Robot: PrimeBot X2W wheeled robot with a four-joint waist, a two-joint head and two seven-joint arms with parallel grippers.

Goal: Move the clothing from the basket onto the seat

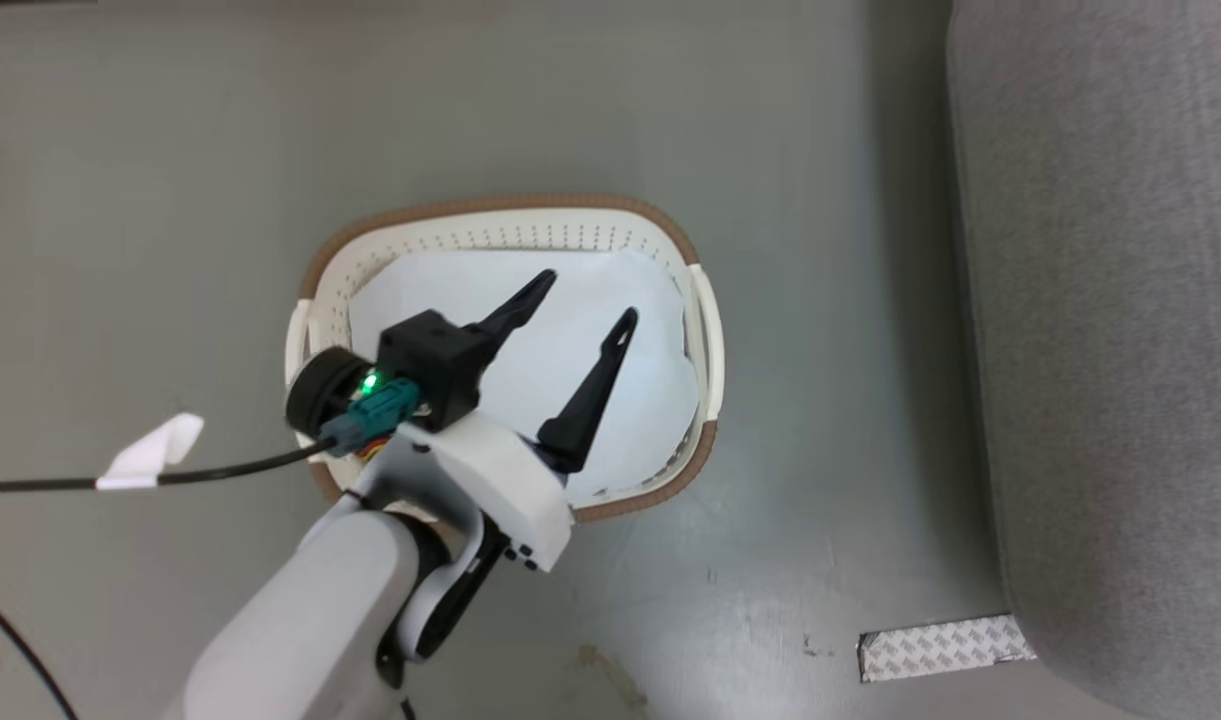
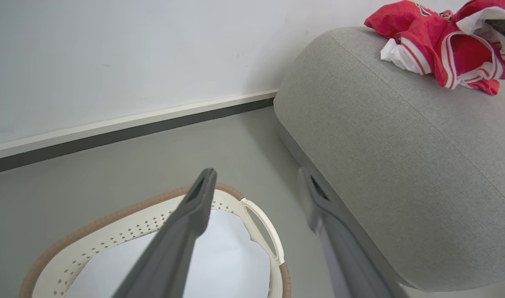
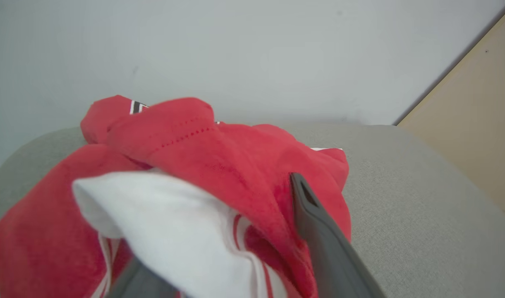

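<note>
Two grippers, two different jobs here. The left gripper (image 1: 584, 300) hangs over the basket (image 1: 510, 205) with its fingers spread wide and nothing between them. It is moving there, though there is nothing left to grab: the basket holds just the pale sheet (image 1: 650, 400) lining its bottom, no red fabric. The clothing (image 2: 442, 45) is already up on the seat (image 1: 1120, 300), a crumpled red and white heap near the rounded edge, well apart from the basket on the floor (image 1: 170, 150). The right gripper (image 3: 235, 186) is at that heap. One finger shows clear beside the red cloth; the other is buried under a white fold. The jaws stand wide with fabric bunched between, so this reads as a release rather than a pinch, though contact on the hidden side can't be checked. Judged stage: drop-off done or nearly so. Pulling the right arm out needs care so no fold snags a finger and drags the clothing off the edge.
</note>
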